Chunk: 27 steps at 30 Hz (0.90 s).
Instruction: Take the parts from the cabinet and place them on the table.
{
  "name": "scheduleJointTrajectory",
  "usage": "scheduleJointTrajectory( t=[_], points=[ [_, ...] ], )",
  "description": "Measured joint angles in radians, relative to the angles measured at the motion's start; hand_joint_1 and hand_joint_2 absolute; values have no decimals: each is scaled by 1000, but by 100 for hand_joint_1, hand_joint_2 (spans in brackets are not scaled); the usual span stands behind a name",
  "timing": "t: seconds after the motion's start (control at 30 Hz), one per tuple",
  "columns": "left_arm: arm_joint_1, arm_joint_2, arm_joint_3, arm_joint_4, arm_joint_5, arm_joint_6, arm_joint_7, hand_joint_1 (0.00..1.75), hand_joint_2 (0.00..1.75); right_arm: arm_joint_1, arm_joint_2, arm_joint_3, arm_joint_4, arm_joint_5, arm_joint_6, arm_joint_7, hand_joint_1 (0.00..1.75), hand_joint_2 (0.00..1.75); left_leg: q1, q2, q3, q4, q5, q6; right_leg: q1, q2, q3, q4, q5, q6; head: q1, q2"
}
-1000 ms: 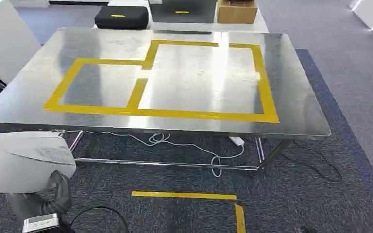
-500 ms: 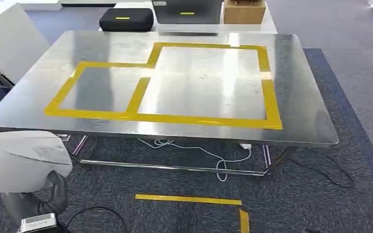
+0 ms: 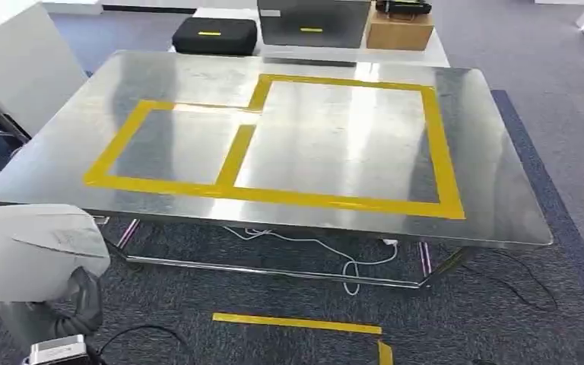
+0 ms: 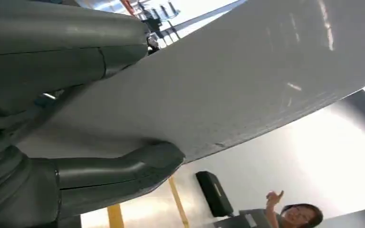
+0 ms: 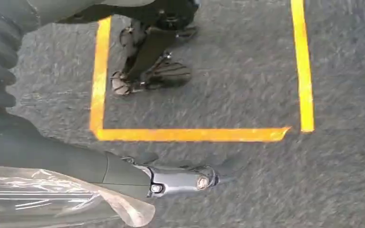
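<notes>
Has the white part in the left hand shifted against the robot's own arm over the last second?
No. The white part stays at the lower left, above the left hand; the table drifted because the camera moved.

Bright overhead light — glare streaks on steel table (image 3: 494,190); wrist views slightly blurred.

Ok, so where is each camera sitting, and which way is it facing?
Head view: high on the body, facing forward and down at the steel table; left hand holding the white part shows.
Left wrist view: behind that hand, looking along the part.
Right wrist view: behind the right hand, facing down at carpet.
Shared: head and left wrist both show the part.
</notes>
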Motion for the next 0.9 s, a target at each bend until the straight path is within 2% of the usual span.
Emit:
scheduleJointTrajectory(
  t=[0.07,0.1,0.13,0.17,0.23,0.27,0.4,0.43,0.47,0.5,0.53,0.57,0.6,0.63,0.67,0.7,0.77,0.8,0.83,0.87,0.9],
  points=[
    [0,0,0,0,0,0,-1,175,175,0,-1,-2,0,0,-2,0,0,175,-5,0,1,0,-7,5,1,1,-89,145,-63,0,2,0],
    [0,0,0,0,0,0,-1,175,175,3,-1,-2,0,0,-3,0,0,175,-7,0,3,1,-10,7,2,1,-127,196,-76,-1,2,0],
    [1,0,0,0,0,0,-1,175,175,5,-1,-3,0,0,-3,0,0,175,-7,-2,8,1,-14,7,2,1,-141,198,-60,-2,2,0],
    [1,0,0,0,0,0,-1,175,175,6,-1,-4,0,0,-3,0,0,175,-7,-4,16,1,-19,5,2,2,-133,157,-20,-3,2,0],
    [1,0,0,0,-3,0,-1,175,175,5,-1,-7,0,0,-4,5,0,175,-7,-4,39,1,-33,-2,1,1,-67,-15,99,-2,2,0],
    [0,0,0,0,-7,0,-1,175,175,4,-1,-9,0,0,-5,7,0,175,-6,-3,44,-1,-40,-6,2,4,-44,-55,101,-4,1,0],
    [0,0,0,0,-7,0,-1,175,175,3,0,-10,0,0,-5,8,0,175,-6,-3,45,-2,-40,-7,2,4,-45,-55,98,-4,2,0],
    [-3,1,0,0,-10,0,-1,175,175,2,0,-11,0,0,-6,8,0,175,-8,-3,48,1,-43,-12,8,1,-49,-73,64,-8,1,0],
    [-5,2,0,-1,-17,-1,1,175,175,9,0,-13,0,1,-7,15,0,175,-8,-3,55,15,-50,-35,5,3,-15,-81,78,-45,-2,0],
    [-6,2,0,-1,-19,-2,1,175,175,8,0,-14,0,2,-6,15,0,175,-7,-2,50,38,-59,-42,4,3,-4,-83,74,-52,-2,0],
    [-11,3,-1,-1,-21,-1,2,175,175,7,0,-14,0,2,-5,15,0,175,-5,-1,23,93,-86,-48,3,2,2,-83,69,-58,-10,0],
    [-12,3,0,-1,-22,-1,4,175,175,5,0,-14,0,4,-2,15,0,175,-2,-1,-16,162,-115,-52,3,3,7,-83,64,-62,-7,0],
    [-11,5,0,-1,-23,-1,7,175,175,5,0,-15,0,4,-2,15,0,175,-1,-1,-62,236,-147,-55,4,2,12,-83,58,-62,-7,0],
    [-10,5,0,-1,-25,-1,10,175,175,6,-1,-16,-1,4,-2,15,0,175,0,-1,-105,296,-164,-57,4,3,19,-83,51,-61,-8,0],
    [-11,5,0,-1,-26,-1,13,175,175,7,-1,-17,0,4,-2,15,0,175,1,0,-126,311,-155,-56,4,3,28,-83,43,-58,-7,0],
    [-10,6,0,-1,-26,-1,13,175,175,8,-1,-18,-1,4,-2,16,0,175,1,0,-126,284,-119,-54,4,3,41,-83,34,-57,-8,0],
    [-10,7,0,-1,-27,-1,13,175,175,8,-1,-19,0,4,-1,16,0,175,-2,0,-86,138,-4,-39,4,4,71,-83,15,-55,-7,0],
    [-11,7,0,-1,-27,-1,13,175,175,8,0,-19,0,4,-1,16,0,175,-6,1,-71,65,49,-29,4,4,72,-86,6,-53,-8,0],
    [-10,8,0,0,-28,-1,13,175,175,6,0,-19,0,5,0,15,0,175,-15,2,-77,89,5,-26,4,5,89,-88,1,-47,-1,0],
    [-11,9,-1,-1,-29,-1,14,175,175,4,0,-19,0,6,0,16,0,175,-21,4,-71,56,-12,-19,2,3,83,-92,-2,-39,-7,0],
    [-10,11,-1,-3,-30,-1,14,175,175,4,0,-19,0,6,0,18,0,175,-21,2,-67,45,20,-11,4,1,83,-96,-8,-28,-7,0]
  ],
)
